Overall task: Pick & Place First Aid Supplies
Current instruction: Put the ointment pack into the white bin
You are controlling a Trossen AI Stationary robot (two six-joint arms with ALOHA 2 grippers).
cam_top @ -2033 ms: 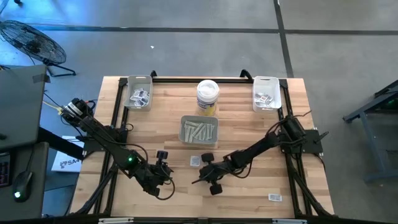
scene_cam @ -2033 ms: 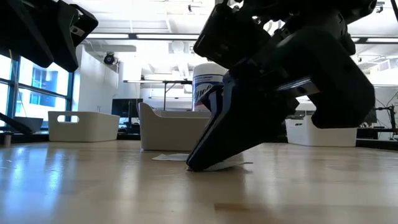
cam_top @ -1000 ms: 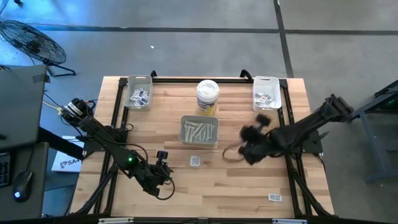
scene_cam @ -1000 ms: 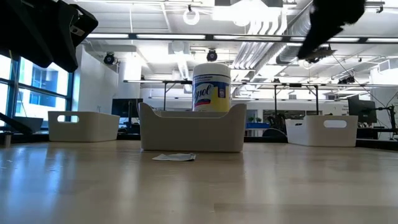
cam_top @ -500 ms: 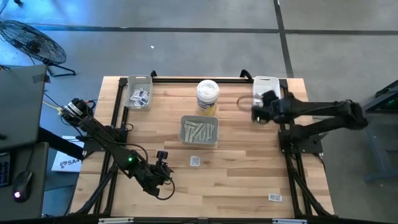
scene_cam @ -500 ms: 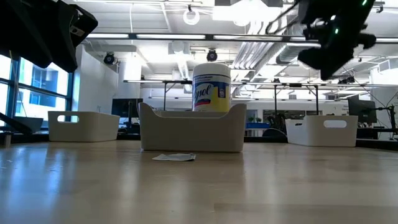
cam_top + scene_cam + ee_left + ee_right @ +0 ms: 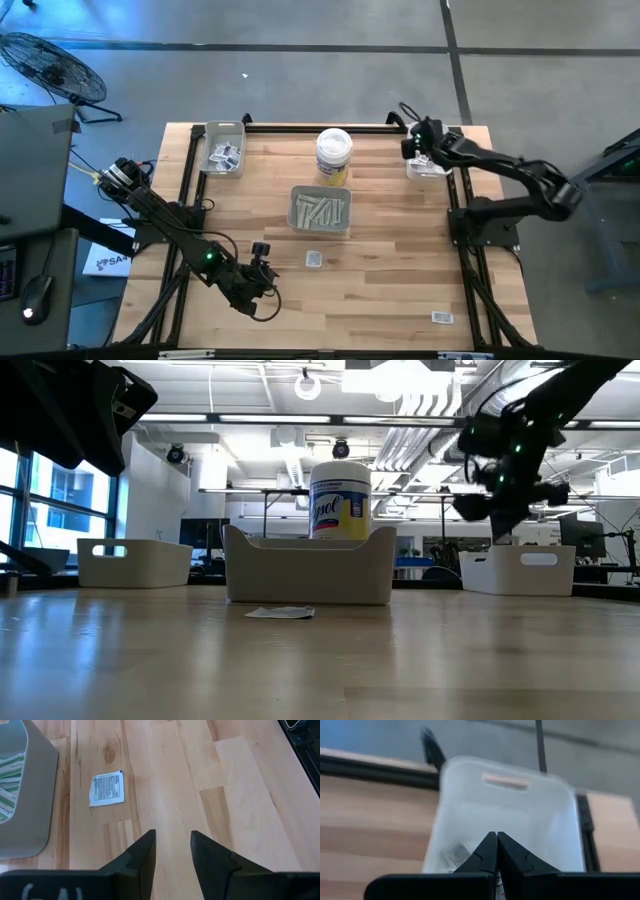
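Right gripper (image 7: pixel 413 143) hangs over the white tray (image 7: pixel 437 129) at the table's two o'clock corner, fingers pinched together, a packet apparently between them, so the drop is next: part them, while the left gripper (image 7: pixel 171 851) waits open near the loose packet (image 7: pixel 107 788).

Right hand (image 7: pixel 413 143) over right tray (image 7: pixel 428 165) (packets inside).

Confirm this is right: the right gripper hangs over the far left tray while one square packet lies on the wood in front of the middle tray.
Wrong tray. The high view shows the right gripper over the far right tray; the square packet does lie before the middle tray.
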